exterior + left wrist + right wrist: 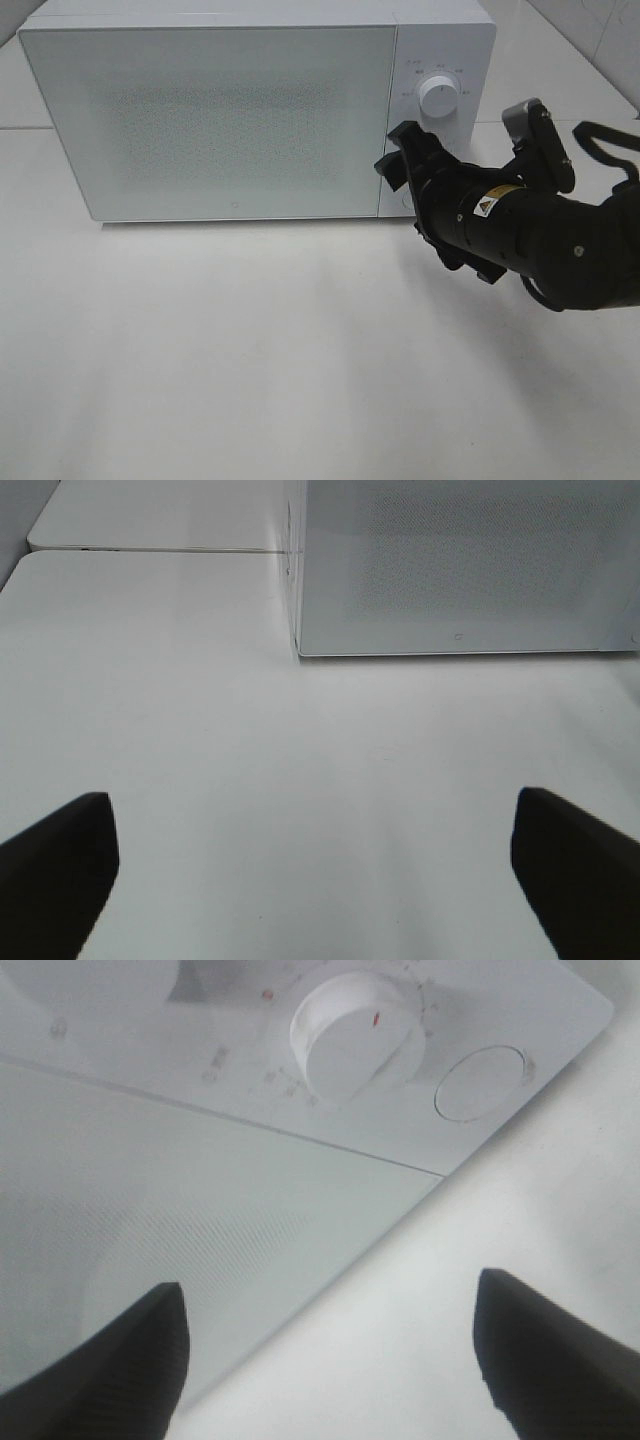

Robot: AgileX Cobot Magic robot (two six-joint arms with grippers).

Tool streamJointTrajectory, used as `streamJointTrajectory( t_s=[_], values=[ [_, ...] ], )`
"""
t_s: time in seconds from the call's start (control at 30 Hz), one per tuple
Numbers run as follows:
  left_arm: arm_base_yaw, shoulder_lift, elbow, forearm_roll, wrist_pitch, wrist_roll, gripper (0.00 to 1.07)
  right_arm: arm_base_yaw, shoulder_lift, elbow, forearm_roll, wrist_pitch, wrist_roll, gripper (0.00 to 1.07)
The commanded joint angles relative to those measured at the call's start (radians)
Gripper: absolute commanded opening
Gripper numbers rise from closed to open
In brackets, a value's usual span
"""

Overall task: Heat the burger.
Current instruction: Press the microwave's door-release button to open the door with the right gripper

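The burger is not in view, and whether it is behind the microwave's (200, 110) shut door I cannot tell. On the microwave's panel, the lower knob (355, 1035) lies just ahead of the right gripper (328, 1295), jaws apart and empty. The left gripper (312, 798), wide open and empty, is farther off.

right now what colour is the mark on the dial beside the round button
Red mark on a white dial, clearest in the right wrist view.

High camera looks steeply down, microwave (210, 120) at 12 o'clock. My left wrist camera faces it from well back; my right sits close at a dial (355, 1035). All share its front.
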Motion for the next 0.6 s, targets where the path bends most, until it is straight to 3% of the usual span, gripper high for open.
streamJointTrajectory(
  t_s=[0.03, 0.2, 0.27, 0.33, 0.37, 0.4, 0.6],
  values=[
    [0.005, -0.022, -0.001, 0.001, -0.010, -0.003, 1.00, -0.007, -0.085, 0.000, -0.048, 0.221, -0.258, 0.76],
    [0.005, -0.022, -0.001, 0.001, -0.010, -0.003, 1.00, -0.007, -0.152, -0.017, -0.097, 0.428, -0.432, 0.76],
    [0.005, -0.022, -0.001, 0.001, -0.010, -0.003, 1.00, -0.007, -0.182, -0.034, -0.145, 0.540, -0.487, 0.76],
    [0.005, -0.022, -0.001, 0.001, -0.010, -0.003, 1.00, -0.007, -0.238, -0.070, -0.270, 0.735, -0.541, 0.76],
    [0.005, -0.022, -0.001, 0.001, -0.010, -0.003, 1.00, -0.007, -0.238, -0.070, -0.270, 0.735, -0.541, 0.76],
    [0.005, -0.022, -0.001, 0.001, -0.010, -0.003, 1.00, -0.007, -0.272, -0.101, -0.352, 0.855, -0.543, 0.76],
    [0.005, -0.022, -0.001, 0.001, -0.010, -0.003, 1.00, -0.007, -0.404, -0.146, -0.453, 1.123, -0.566, 0.76]
  ],
)
